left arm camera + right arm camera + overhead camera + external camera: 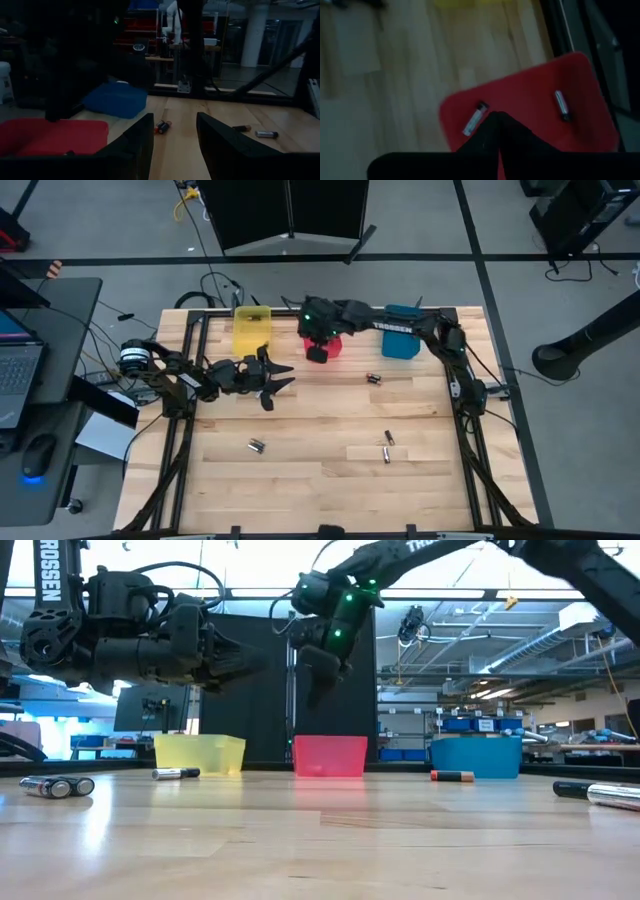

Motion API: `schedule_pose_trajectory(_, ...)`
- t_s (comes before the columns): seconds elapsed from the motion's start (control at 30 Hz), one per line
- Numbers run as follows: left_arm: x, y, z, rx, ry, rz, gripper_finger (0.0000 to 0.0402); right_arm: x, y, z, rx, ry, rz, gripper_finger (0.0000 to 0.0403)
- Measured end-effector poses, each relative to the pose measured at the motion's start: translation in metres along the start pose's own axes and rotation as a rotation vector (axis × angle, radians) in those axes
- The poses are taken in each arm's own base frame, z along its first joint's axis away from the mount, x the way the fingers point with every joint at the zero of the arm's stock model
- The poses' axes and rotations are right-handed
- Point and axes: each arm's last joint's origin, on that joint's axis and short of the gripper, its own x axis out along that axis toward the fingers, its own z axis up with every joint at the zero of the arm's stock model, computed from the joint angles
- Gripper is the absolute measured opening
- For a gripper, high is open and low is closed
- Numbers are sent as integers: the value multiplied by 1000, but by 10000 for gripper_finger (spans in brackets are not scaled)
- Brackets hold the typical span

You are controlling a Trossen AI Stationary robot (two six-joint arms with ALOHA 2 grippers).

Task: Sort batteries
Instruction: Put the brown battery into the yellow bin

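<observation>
Right pincer: you have it hanging above the red bin at 12 o'clock on the surface, fingers pressed together, nothing pinched.
Red bin contents: two batteries lie flat inside, apart, long axes at different angles.
Left pincer: fingers spread, empty, raised at about 10 o'clock, pointing toward 3 o'clock.
Loose cells: one pair just toward 3 o'clock of centre, long axis roughly 9-to-3; two at 5 o'clock, long axes near 12-to-6; one pair at 7 o'clock.
Key relation: the pair near centre lies straight ahead of your left pincer, seen between its fingers; the right pincer looks about as near.
Judgement: next pick probably that pair.
</observation>
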Motion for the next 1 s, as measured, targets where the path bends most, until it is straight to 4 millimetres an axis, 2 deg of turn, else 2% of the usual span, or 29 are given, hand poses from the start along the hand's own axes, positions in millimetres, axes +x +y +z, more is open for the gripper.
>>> schedule_pose_trajectory(0.13,0,0,-2,-4,20,-7,156,-5,15,-19,25,-104,-7,8)
schedule_pose_trajectory(0.33,0,0,-6,-34,58,-4,156,-19,44,-67,117,-256,-8,5)
schedule_pose_trajectory(0.5,0,0,-6,-61,61,-3,156,-39,66,-99,176,-412,-17,6)
schedule_pose_trajectory(0.7,-1,0,-9,-93,96,2,155,-47,86,-136,226,-611,10,6)
schedule_pose_trajectory(0.83,-2,0,-10,-126,155,10,132,-45,94,-158,253,-675,35,6)
schedule_pose_trajectory(1.0,3,0,-4,-171,269,17,91,-49,97,-169,268,-715,31,6)
